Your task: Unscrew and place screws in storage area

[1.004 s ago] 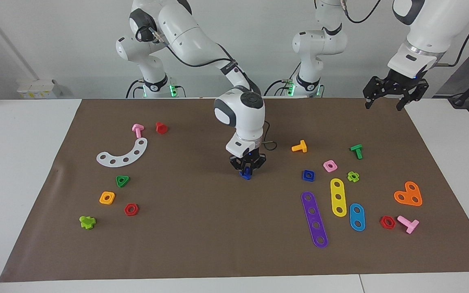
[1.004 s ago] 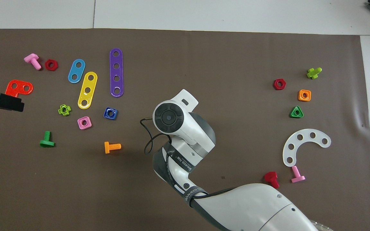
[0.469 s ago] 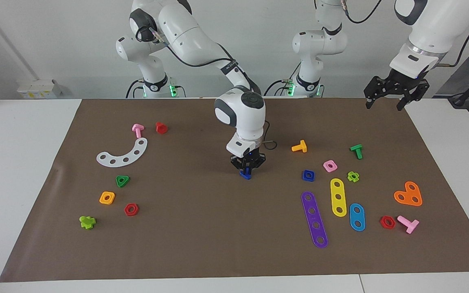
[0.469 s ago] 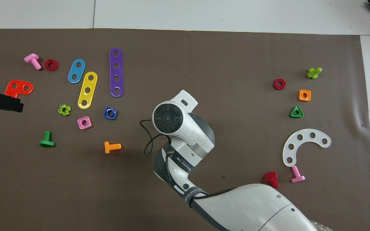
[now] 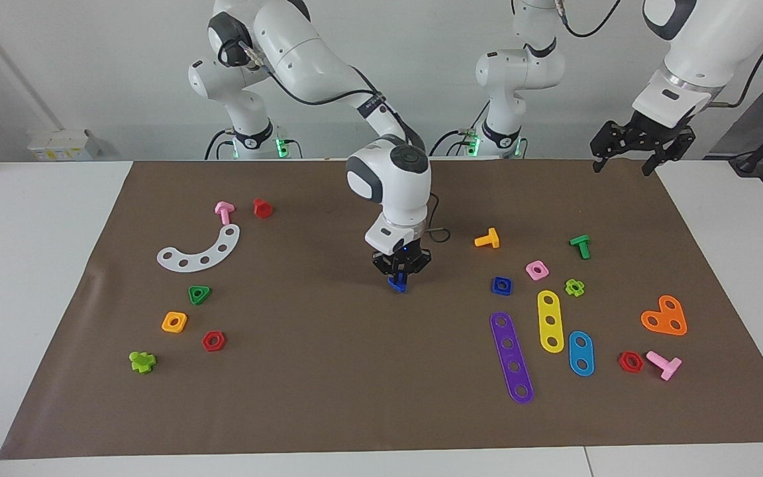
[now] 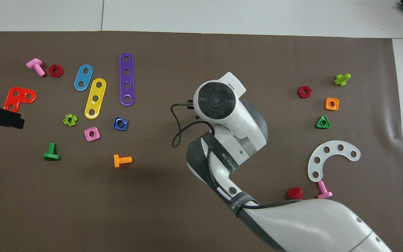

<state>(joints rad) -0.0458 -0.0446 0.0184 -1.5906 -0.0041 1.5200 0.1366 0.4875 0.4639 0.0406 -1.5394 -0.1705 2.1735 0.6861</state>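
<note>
**Gripping a small blue bolt over the middle of the mat**

Spreading across nearly the whole table, the brown mat (image 5: pixel 328 397) carries two scatters of coloured toy parts, one toward each arm's end, with bare mat between them. The right arm reaches in over that bare stretch, its wrist pointing straight down. The right gripper (image 5: pixel 400 279) has its fingertips pressed together on the dark-blue bolt (image 5: pixel 397 285), which hangs at its tip about a hand's width above the mat; from overhead the arm hides both. The left gripper (image 5: pixel 625 154) waits high over the mat's corner at its own end, jaws spread and empty. The matching dark-blue square nut (image 5: pixel 501 285) lies flat on the mat toward the left arm's end, beside the pink square nut (image 5: pixel 537 269) and nearer the robots than the purple strip (image 5: pixel 511 358).

My worry is the hold: the bolt is tiny and only a little of it seems pinched, so a quick swing could shake it loose and send it rolling. A drop among the green triangular nut (image 5: pixel 199 294) and its neighbours could knock those loose pieces about.
</note>
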